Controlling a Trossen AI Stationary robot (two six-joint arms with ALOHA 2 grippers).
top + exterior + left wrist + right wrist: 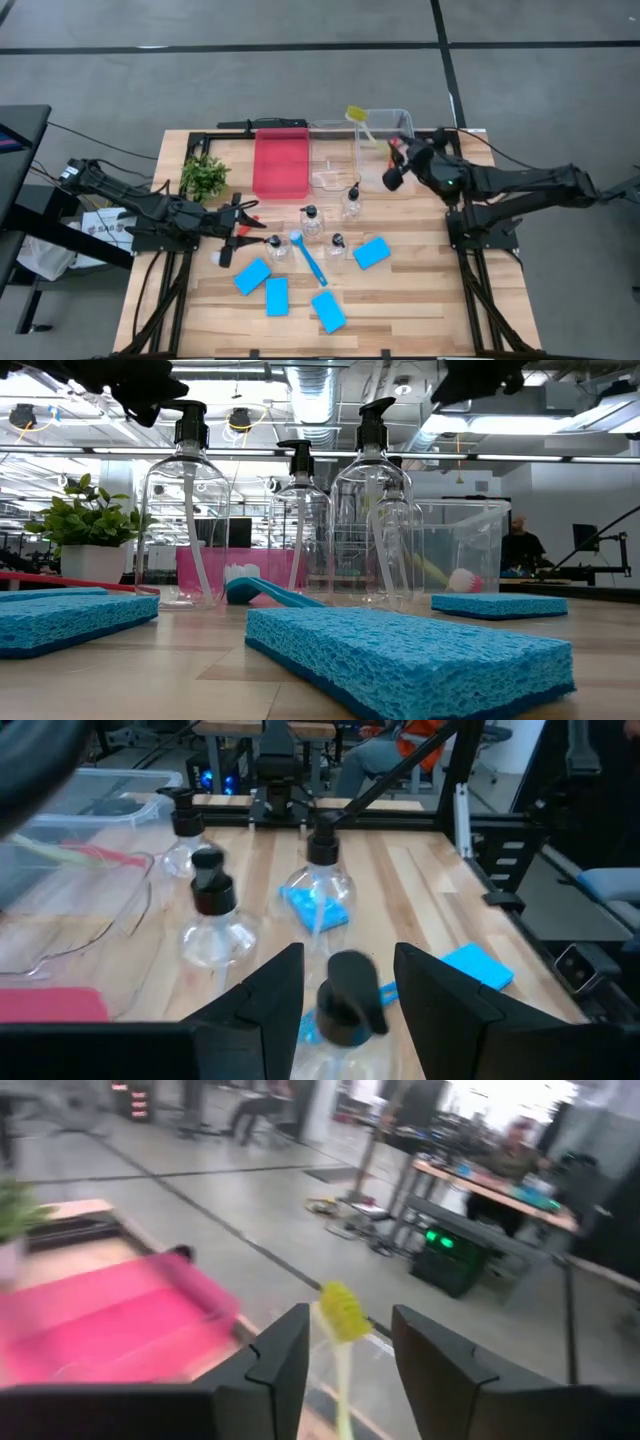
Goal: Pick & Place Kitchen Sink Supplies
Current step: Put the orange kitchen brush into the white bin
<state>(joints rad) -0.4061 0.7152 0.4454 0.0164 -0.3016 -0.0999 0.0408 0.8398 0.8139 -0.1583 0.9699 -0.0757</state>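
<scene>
where fingers flank it, yellow-green brush [343, 1330]

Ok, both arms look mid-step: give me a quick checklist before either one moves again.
1. Left gripper fingers open around the nearest pump bottle: ok.
2. That bottle is upright: ok.
3. Right gripper over the right clear bin: ok.
4. Yellow-green brush leaning in that bin: ok.
5. Right fingers clear of the brush: cannot tell.
6. Blue brush and sponges not yet placed: not ok.
</scene>
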